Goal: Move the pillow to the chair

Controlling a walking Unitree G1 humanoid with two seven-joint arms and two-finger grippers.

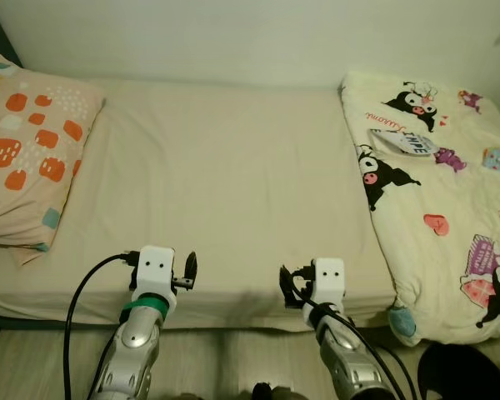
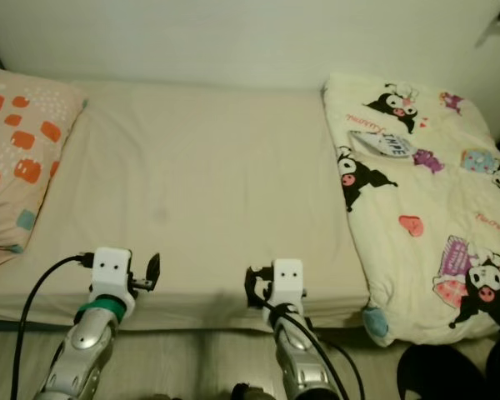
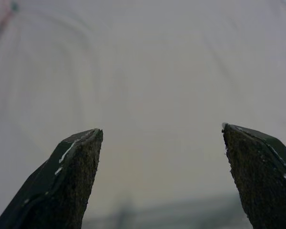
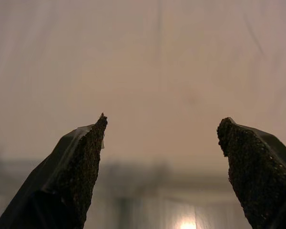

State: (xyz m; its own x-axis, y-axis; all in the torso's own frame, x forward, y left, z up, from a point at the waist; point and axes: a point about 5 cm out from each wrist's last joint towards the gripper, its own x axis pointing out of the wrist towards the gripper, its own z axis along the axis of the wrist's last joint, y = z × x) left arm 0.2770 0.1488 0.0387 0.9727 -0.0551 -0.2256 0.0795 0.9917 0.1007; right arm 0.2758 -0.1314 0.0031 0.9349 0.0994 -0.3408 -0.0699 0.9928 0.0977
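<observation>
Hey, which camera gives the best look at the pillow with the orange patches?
The left eye view: the pillow lies at the bed's left end, nearly all of it in frame. The right eye view crops it at the picture's left edge. The left wrist view catches only a pinkish blur at one corner; the right wrist view looks at bare sheet.

Bed (image 1: pixel 225 183) with a plain cream sheet. Orange-patterned pillow (image 1: pixel 29 158) lies at 9 o'clock; cartoon-print quilt (image 1: pixel 437 192) lies at 3 o'clock.

Wide bed with plain cream sheet (image 1: pixel 233 183) against bare white wall (image 1: pixel 233 37). Cream quilt with cartoon print (image 1: pixel 442 208) folded at right end. Pale wooden floor (image 1: pixel 233 350) below. Dim warm light.
</observation>
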